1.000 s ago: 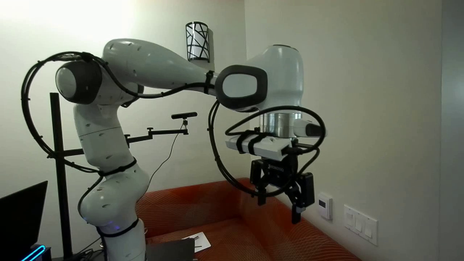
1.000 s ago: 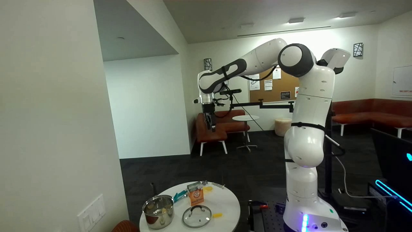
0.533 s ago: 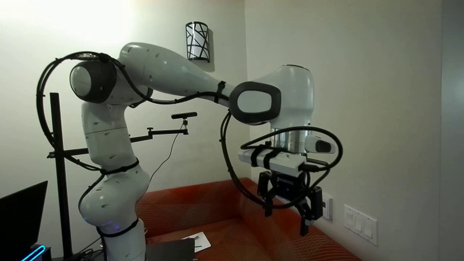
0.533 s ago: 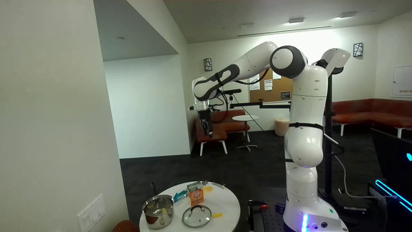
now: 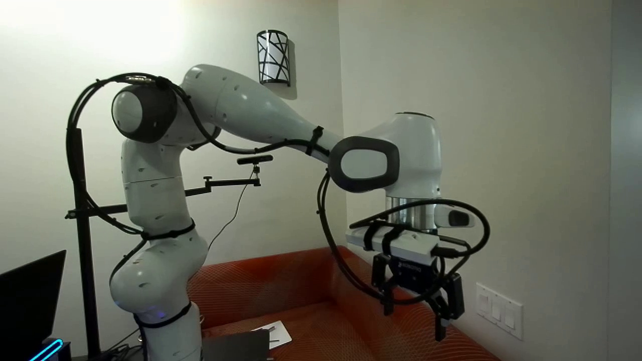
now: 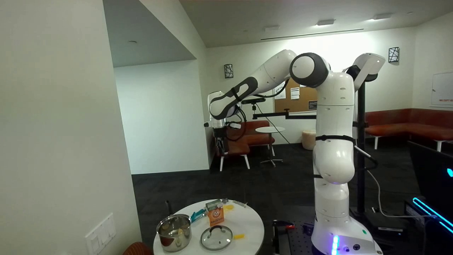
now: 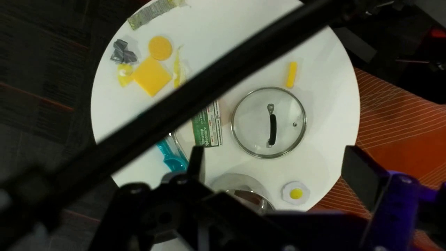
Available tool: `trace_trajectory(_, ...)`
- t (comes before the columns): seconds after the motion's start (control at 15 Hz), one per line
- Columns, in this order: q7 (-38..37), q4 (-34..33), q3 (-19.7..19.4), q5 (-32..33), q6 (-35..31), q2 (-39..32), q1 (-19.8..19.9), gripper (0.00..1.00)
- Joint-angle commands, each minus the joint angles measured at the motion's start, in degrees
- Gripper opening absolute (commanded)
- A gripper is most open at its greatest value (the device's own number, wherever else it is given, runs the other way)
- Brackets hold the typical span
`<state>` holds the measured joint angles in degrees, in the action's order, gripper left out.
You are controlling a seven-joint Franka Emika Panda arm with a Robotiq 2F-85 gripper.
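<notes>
Hanging over the round white table [image 6: 252, 220], the pincer [image 5: 414, 321] has jaws wide apart. The pot [image 6: 173, 235] stands near the edge, lid [image 6: 216, 239] flat beside it; red benches [image 6: 393, 121] line the far wall [image 6: 391, 92].

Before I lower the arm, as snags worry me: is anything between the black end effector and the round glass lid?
Nothing visible stands between the open end effector and the lid; in the wrist view, a blurred black band passes beside it.
</notes>
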<state>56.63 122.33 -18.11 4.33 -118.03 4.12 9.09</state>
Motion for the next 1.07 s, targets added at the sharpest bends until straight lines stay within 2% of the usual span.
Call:
trace_trajectory(0.0, -1.8, 1.6, 1.0, -3.4, -4.2, 0.0, 1.7, 1.0)
trace_trajectory(0.07, -0.6, 0.5, 1.3, -1.9, -2.1, -0.7, 1.8, 1.0)
trace_trajectory(0.4, -0.6, 0.5, 1.5, -2.1, -2.3, -0.9, 2.1, 1.0)
trace_trajectory(0.53, -2.0, 2.5, 1.5, -0.7, -4.0, 0.2, 2.3, 1.0)
trace_trajectory(1.0, -0.6, 2.7, 1.5, -0.4, -10.8, -3.7, 3.3, 1.0)
